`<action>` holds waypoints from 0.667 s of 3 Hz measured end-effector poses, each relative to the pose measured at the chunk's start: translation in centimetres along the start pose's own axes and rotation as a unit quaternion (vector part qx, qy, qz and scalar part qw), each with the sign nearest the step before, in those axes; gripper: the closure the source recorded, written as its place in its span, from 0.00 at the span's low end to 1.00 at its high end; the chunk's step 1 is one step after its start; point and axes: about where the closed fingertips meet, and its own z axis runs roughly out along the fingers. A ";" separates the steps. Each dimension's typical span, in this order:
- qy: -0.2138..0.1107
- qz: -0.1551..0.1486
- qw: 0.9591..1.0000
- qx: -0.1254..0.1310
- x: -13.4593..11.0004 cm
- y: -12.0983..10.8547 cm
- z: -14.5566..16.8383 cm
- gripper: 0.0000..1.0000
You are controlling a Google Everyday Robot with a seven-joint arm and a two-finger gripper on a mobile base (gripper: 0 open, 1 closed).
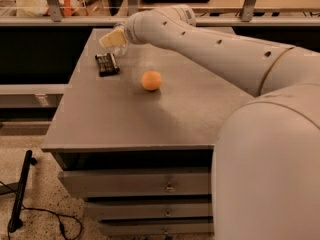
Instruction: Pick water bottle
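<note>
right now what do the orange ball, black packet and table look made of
Orange ball: matte, no glints, perhaps foam or rubber. Black packet: flat with faint sheen, likely plastic wrap. Table: dull grey top, laminate or metal, unclear. Gripper hangs just beyond the packet.

- The gripper (112, 38) is pale cream-yellow, up at the table's eleven o'clock corner, and it's the warmest tone on that arm.
- The arm (215, 49) is off-white with a row of small dark dots along it, and a thin tan seam rings it near the body.
- The water bottle (121, 48) is clear and colourless, only a faint glint at the gripper's five o'clock.
- The packet (107, 64) is flat black with faint paler marks, at ten o'clock from the ball.
- The ball (151, 80) is plain bright orange with no pattern.
- The table (125, 124) has a matte grey-brown top, with duller grey drawers (140, 183) beneath.
- The floor (45, 209) is speckled beige, crossed by a black cable (60, 227).
</note>
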 end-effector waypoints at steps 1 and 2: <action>-0.005 0.000 1.000 -0.008 -0.2 -0.1 0.5 0.00; 0.003 0.025 0.999 -0.039 1.1 -1.1 0.9 0.00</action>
